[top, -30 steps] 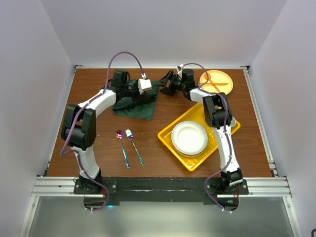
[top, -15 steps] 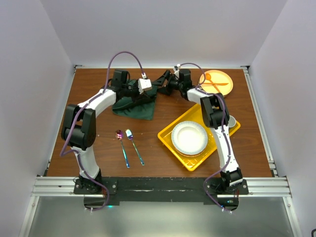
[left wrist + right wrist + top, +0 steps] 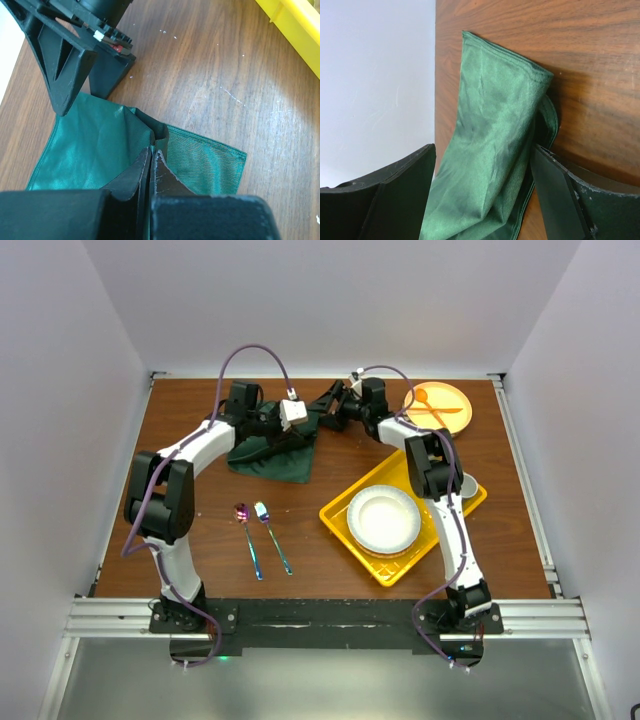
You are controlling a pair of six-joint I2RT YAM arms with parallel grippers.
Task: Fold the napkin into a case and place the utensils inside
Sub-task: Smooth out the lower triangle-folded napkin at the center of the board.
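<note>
**Both grippers at the napkin's far right corner, utensils waiting on the wood**

Taking the brown wooden table (image 3: 330, 465) from above as a clock face with twelve at the far edge, the slim iridescent metal spoon (image 3: 248, 540) and its matching fork (image 3: 275, 545) lie at about seven o'clock. They sit side by side on the bare wood, heads pointing away from the arm bases, well apart from the cloth.

The large dark green cloth napkin (image 3: 270, 455) lies rumpled at about eleven o'clock, not yet a flat pouch. The left gripper (image 3: 303, 423) is at its right-hand corner. In the left wrist view its jaws (image 3: 151, 150) are pressed together on a raised fold of the napkin (image 3: 95, 145).

Just to the right, the right gripper (image 3: 328, 406) faces it from one o'clock. In the right wrist view its jaws (image 3: 482, 150) stand wide apart, with a hanging flap of napkin (image 3: 490, 115) between them, lying against one finger (image 3: 555, 190) but not clamped.

At about four o'clock a yellow plastic tray (image 3: 345, 525) holds a round white plate (image 3: 383, 518). At one o'clock, in the far right corner, a round orange plate (image 3: 455, 400) carries orange cutlery (image 3: 430, 405).
</note>
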